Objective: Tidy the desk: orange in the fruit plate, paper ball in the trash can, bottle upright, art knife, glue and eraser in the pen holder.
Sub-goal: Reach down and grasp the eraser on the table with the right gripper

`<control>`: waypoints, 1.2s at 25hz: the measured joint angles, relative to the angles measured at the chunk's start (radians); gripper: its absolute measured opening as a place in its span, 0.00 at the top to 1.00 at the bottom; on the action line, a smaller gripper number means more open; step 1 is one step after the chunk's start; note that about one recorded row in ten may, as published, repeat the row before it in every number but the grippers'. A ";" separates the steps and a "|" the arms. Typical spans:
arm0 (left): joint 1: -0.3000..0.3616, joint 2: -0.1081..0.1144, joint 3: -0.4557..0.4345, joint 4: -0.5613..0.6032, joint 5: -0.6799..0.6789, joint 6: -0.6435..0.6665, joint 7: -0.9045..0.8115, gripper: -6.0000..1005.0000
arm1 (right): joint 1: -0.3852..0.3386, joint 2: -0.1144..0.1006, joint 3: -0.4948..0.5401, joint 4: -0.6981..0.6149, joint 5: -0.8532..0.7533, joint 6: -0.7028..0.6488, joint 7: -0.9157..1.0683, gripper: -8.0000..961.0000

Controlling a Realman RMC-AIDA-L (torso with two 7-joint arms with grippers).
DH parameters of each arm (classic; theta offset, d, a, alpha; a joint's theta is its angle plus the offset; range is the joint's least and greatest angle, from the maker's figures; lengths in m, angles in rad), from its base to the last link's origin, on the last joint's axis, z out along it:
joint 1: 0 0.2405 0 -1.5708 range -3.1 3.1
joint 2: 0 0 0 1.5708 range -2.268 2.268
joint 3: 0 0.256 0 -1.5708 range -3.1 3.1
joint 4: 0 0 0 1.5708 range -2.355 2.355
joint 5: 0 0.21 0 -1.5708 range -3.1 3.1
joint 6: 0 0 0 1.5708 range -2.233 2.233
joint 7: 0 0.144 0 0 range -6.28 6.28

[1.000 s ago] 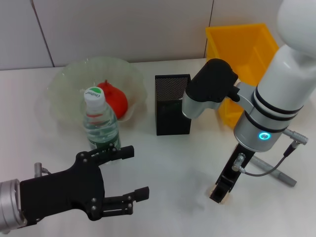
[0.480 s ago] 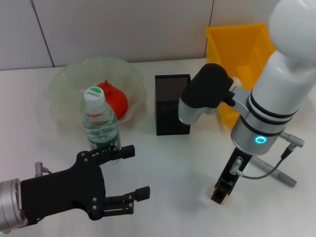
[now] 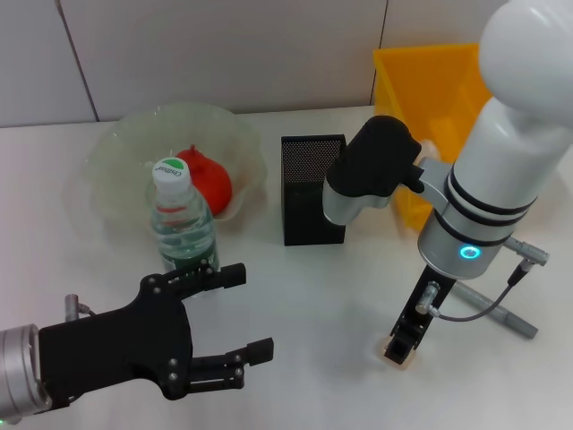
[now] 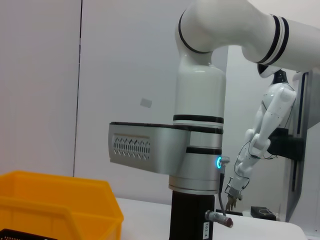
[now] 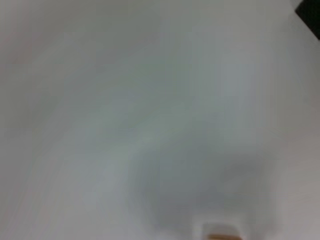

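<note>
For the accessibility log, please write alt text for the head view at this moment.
The right gripper points down at the eraser on the white desk. Behind stand the black pen holder, the yellow trash can, and an upright bottle before the fruit plate holding the orange; the left gripper hovers open nearby.

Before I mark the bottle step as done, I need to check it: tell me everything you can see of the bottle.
The bottle is small, of clear plastic, with a green label and a white cap bearing a green mark. It stands upright on the white desk, cap on, just in front of the fruit plate, its top overlapping the plate's near rim in the head view. Nothing grips it; the left pincer hovers open nearby, closer to the camera.
</note>
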 joint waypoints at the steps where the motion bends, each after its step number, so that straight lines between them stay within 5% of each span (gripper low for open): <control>1: 0.000 0.000 0.000 0.000 0.000 0.000 0.000 0.13 | 0.001 0.000 -0.001 -0.008 -0.001 0.005 0.000 0.46; 30: 0.003 0.000 0.000 -0.001 0.000 0.002 0.000 0.13 | 0.022 0.006 -0.045 -0.032 0.006 0.030 0.018 0.49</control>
